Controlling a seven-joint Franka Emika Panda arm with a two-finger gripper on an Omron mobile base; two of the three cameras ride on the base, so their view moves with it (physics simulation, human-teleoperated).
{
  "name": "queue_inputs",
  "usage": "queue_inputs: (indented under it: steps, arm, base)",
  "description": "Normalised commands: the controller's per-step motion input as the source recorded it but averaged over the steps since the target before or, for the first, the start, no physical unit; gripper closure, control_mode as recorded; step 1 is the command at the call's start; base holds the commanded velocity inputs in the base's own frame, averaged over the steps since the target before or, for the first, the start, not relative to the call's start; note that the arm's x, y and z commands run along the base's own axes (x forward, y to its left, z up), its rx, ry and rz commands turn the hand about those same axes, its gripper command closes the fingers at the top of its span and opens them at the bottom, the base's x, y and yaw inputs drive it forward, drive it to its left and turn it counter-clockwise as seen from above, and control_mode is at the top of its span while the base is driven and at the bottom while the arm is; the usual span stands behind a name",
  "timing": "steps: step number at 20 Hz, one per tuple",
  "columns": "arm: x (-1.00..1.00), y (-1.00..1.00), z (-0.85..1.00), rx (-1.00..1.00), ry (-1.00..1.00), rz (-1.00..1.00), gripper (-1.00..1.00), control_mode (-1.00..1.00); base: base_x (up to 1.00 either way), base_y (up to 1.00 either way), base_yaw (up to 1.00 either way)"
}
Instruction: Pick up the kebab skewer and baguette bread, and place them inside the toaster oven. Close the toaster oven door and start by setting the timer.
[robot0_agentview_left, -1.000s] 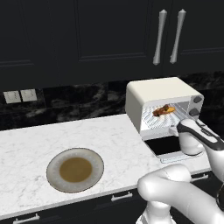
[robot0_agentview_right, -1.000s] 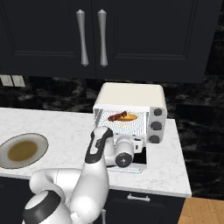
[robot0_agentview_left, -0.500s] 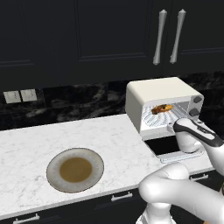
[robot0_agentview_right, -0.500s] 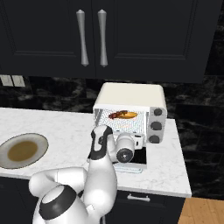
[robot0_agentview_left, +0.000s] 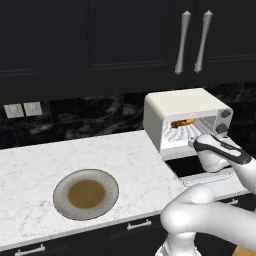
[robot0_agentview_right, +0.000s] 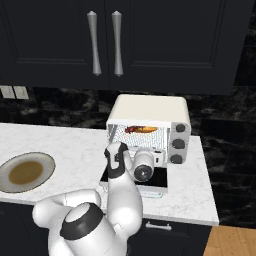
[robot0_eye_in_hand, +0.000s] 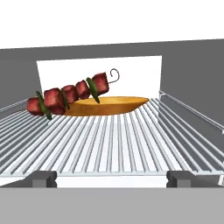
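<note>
Both food items sit inside the toaster oven (robot0_agentview_right: 149, 127); door down.

You see the kebab skewer (robot0_eye_in_hand: 70, 96) leaning on the baguette bread (robot0_eye_in_hand: 109, 105) at the back of the oven's wire rack (robot0_eye_in_hand: 113, 146). The gripper (robot0_eye_in_hand: 111, 178) is released, fingertips (robot0_eye_in_hand: 43, 178) spread at the rack's front edge. The toaster oven door (robot0_agentview_left: 200, 167) lies flat before the oven. No legible markings.

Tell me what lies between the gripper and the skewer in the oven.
Only bare wire rack: in the hand view, nothing lies between the gripper and the skewer leaning on the bread.
</note>
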Motion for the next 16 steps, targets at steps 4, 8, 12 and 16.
queue_inputs:
  steps: [4, 8, 12, 16]
  arm:
    - [0.2, 0.02, 0.0, 0.0, 0.0, 0.0, -1.0, -1.0]
    - [0.17, 0.01, 0.0, 0.0, 0.0, 0.0, -1.0, -1.0]
    - [0.18, 0.0, 0.0, 0.0, 0.0, 0.0, -1.0, -1.0]
    - [0.19, 0.0, 0.0, 0.0, 0.0, 0.0, -1.0, -1.0]
  base:
    - [0.0, 0.0, 0.0]
    - [0.0, 0.0, 0.0]
    - [0.0, 0.0, 0.0]
    - [0.0, 0.0, 0.0]
